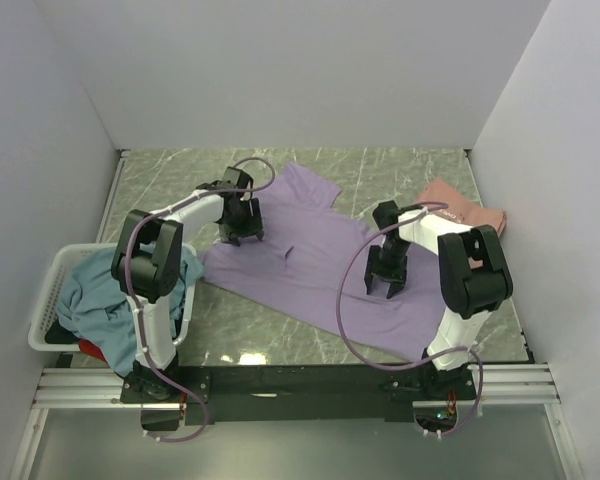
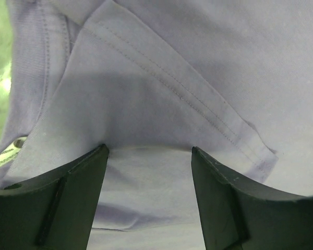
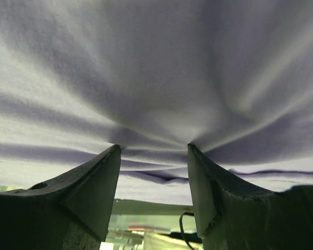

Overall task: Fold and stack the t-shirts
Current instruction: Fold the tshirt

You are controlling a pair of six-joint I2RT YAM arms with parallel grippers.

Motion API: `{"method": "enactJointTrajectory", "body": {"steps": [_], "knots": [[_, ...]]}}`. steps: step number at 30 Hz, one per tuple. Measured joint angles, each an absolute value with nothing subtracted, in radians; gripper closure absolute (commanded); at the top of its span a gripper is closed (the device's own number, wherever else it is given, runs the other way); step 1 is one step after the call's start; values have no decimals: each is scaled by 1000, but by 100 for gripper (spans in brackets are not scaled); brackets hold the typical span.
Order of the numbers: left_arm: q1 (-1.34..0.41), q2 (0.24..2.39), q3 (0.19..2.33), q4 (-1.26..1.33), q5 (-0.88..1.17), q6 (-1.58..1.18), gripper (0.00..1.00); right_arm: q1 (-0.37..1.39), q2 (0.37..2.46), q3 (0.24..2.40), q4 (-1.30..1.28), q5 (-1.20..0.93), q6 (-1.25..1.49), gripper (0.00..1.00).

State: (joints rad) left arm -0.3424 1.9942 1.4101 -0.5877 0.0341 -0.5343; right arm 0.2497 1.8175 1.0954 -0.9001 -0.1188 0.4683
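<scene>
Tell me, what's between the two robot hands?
The purple shirt, spread out, fills the stretch between the left gripper and the right gripper. Nothing else lies there. The top view shows it.

Both of my arms wear the same livery: glossy white link shells between bulky black joint housings. The left arm [image 1: 155, 325] and the right arm [image 1: 450, 325] each trail a thin mauve cable [image 1: 342, 300] that loops loosely from base to wrist. The matte black left tool [image 2: 148, 148] and right tool [image 3: 154, 146] end in broad wedge-shaped fingers [image 3: 235, 208] that taper to blunt tips and are faintly scuffed.
</scene>
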Motion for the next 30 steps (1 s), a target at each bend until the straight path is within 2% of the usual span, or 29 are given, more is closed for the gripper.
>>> {"method": "enactJointTrajectory", "body": {"steps": [10,20,24,30], "knots": [[-343,1924,1312,-575,3,-534,26,300,1755,995,-905,-172,528,39],[-343,1931,1345,-645,2,-519,24,325,1763,1018,-929,-153,546,37],[-342,1969,1459,-724,2,-515,23,316,1769,1103,-939,-113,541,37],[-340,2064,1791,-794,12,-508,22,192,1727,1201,-936,-87,510,36]]}}
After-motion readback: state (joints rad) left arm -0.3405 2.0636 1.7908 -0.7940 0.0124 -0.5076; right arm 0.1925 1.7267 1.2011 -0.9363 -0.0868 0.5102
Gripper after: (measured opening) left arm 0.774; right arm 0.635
